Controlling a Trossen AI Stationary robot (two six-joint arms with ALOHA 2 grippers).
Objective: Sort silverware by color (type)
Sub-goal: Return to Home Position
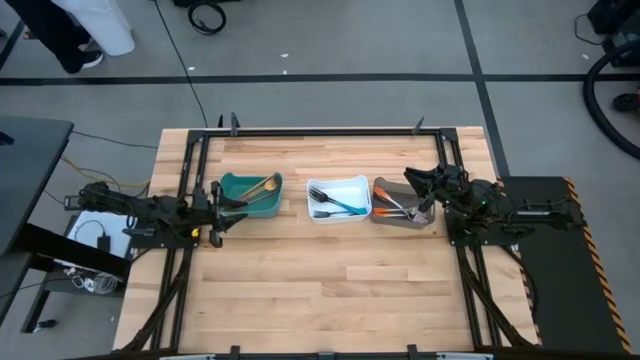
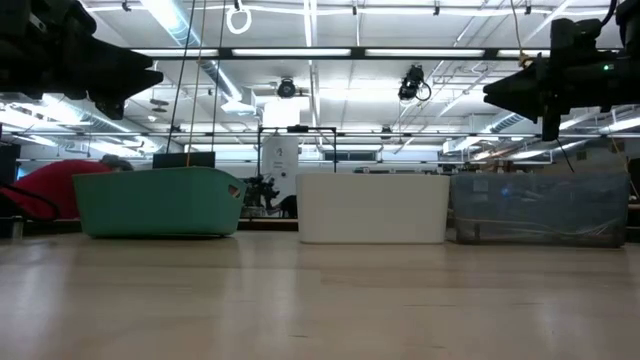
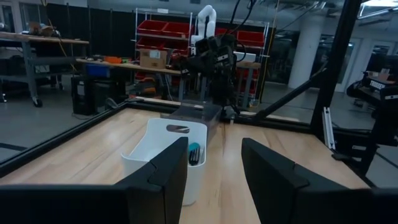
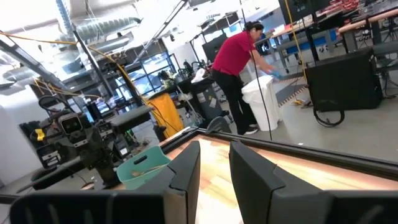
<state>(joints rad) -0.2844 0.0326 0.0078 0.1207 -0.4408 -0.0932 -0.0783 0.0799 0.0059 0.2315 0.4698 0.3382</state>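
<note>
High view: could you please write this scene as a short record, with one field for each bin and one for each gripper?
teal bin: holds tan-handled utensils
white bin: holds blue-handled forks
grey bin: holds orange-handled forks
left gripper: open, empty, raised at the teal bin's left edge
right gripper: open, empty, raised over the grey bin's right end
table: wooden, the three bins in one row
</note>
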